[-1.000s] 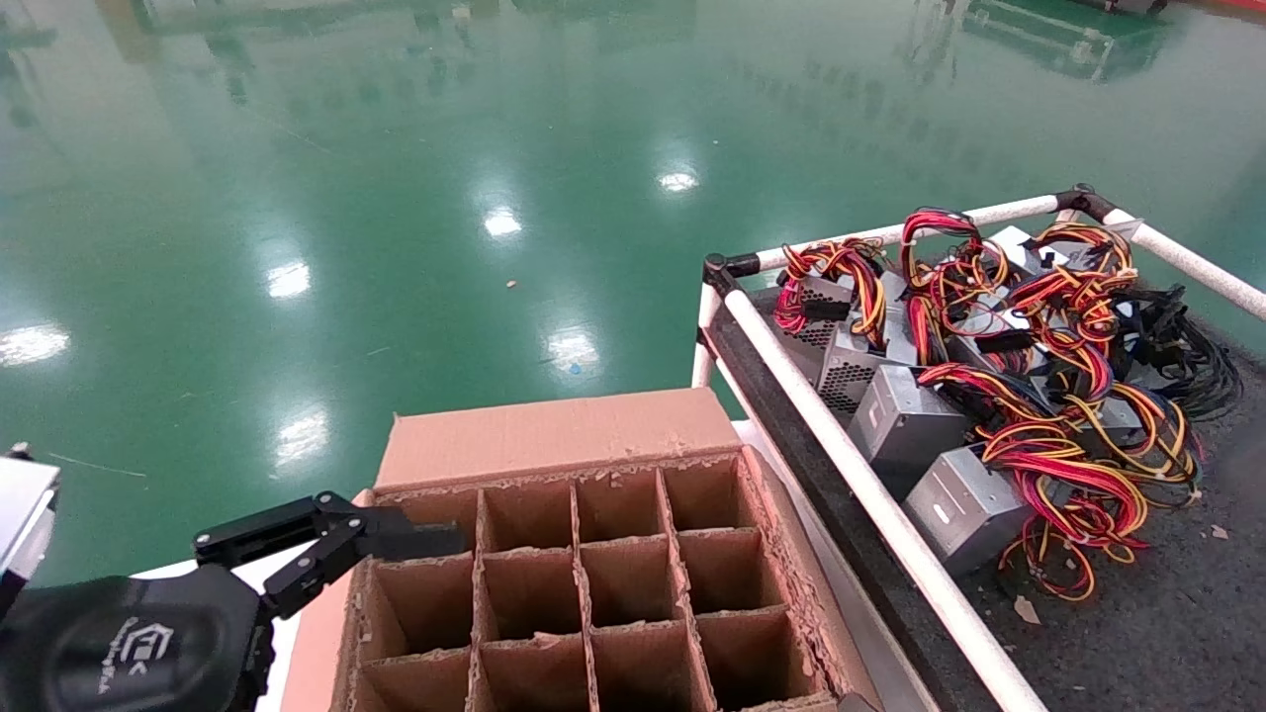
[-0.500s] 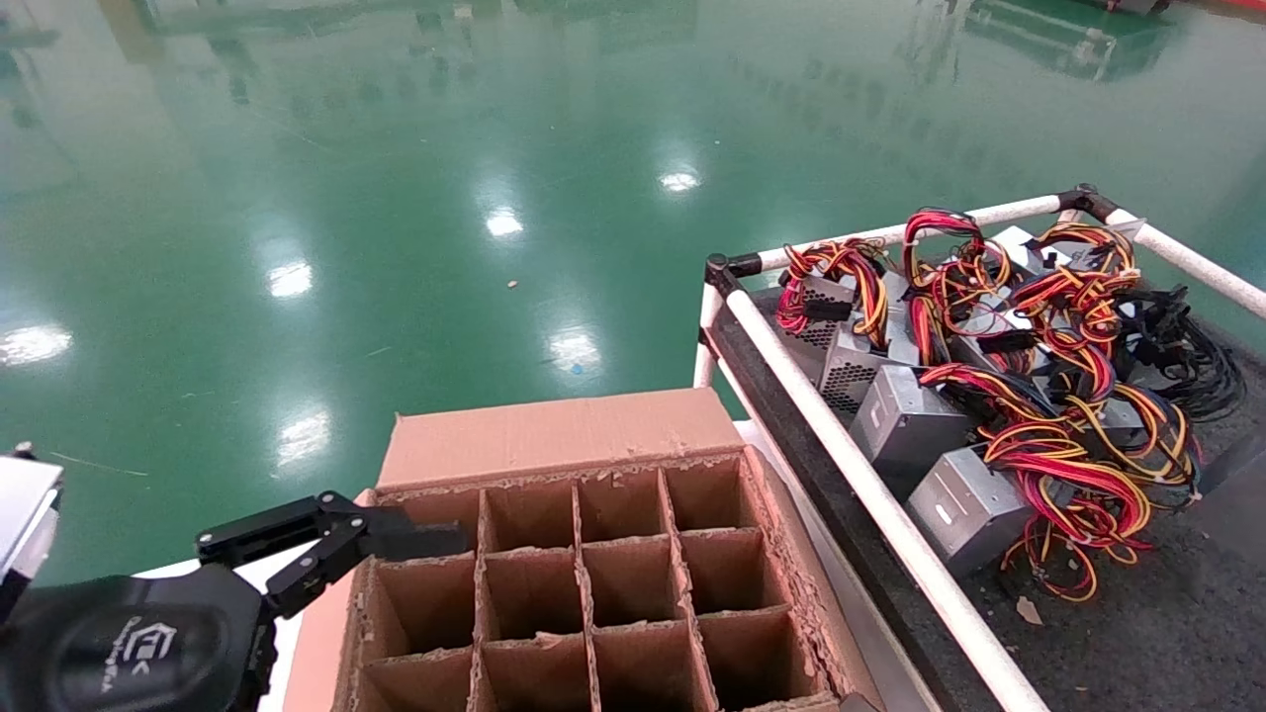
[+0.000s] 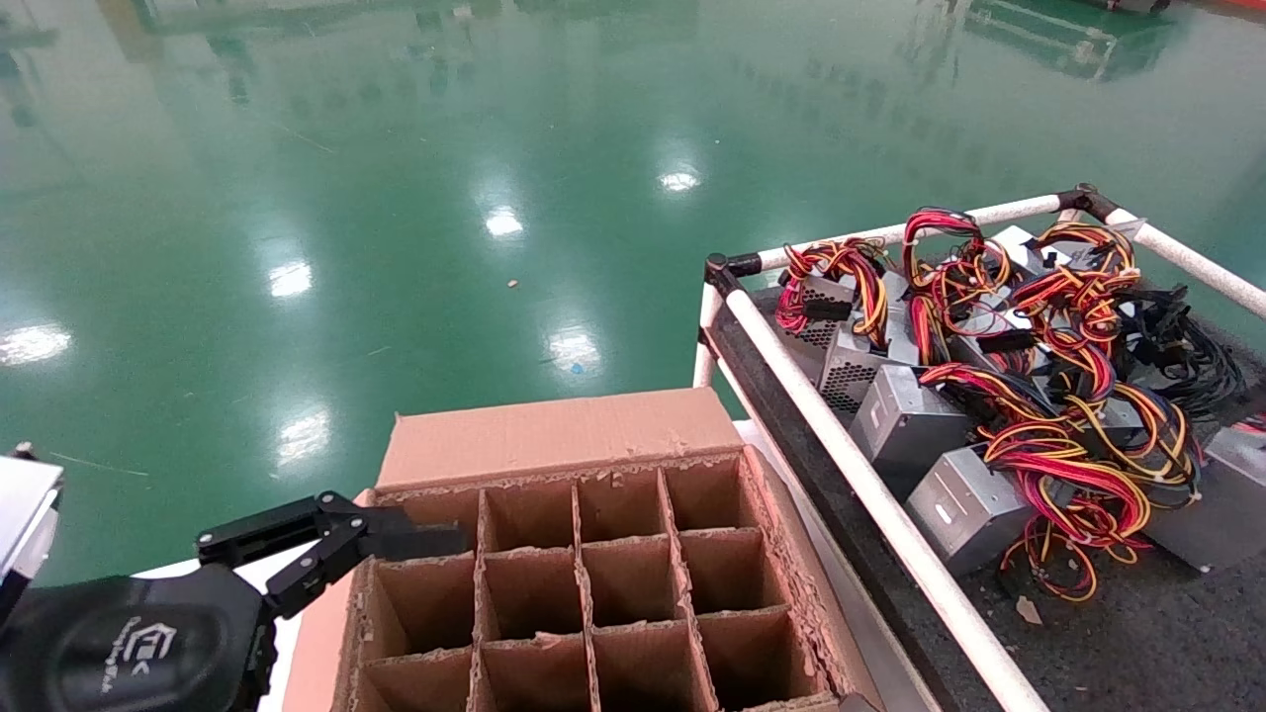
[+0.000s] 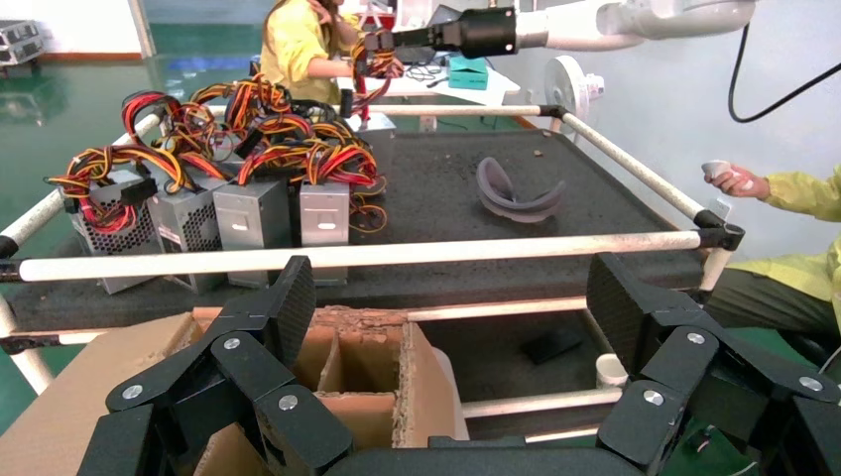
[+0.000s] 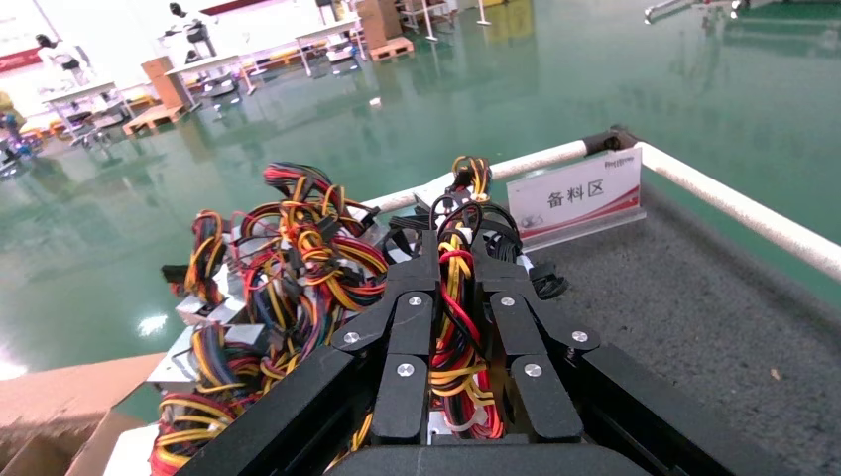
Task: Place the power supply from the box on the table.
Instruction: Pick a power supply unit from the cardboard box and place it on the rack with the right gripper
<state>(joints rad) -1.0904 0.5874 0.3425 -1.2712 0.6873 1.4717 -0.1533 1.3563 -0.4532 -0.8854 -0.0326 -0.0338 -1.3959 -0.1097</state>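
The box [image 3: 554,435] stands at the bottom centre of the head view, and the cells of its grid that show are empty. My left gripper [image 3: 396,534] hangs open by the box's left side, its fingers [image 4: 288,302] wide apart with nothing between them. On the table [image 3: 1137,633] to the right lies a heap of power supplies [image 3: 905,420] with tangled wires. My right gripper [image 5: 451,263] is shut on the red, yellow and black wires [image 5: 451,332] of one power supply [image 3: 1212,504], whose silver body shows at the right edge, low over the felt.
White pipe rails [image 3: 851,465] fence the table; one runs between box and heap. A white and red sign [image 5: 575,198] stands at the far rail. A dark curved strap [image 4: 516,193] lies on the felt. People in yellow [image 4: 298,40] stand beyond. Green floor [image 3: 396,198] lies around.
A silver power supply has come into the head view from the right edge, moving left over the table. The left arm and the box have not moved.
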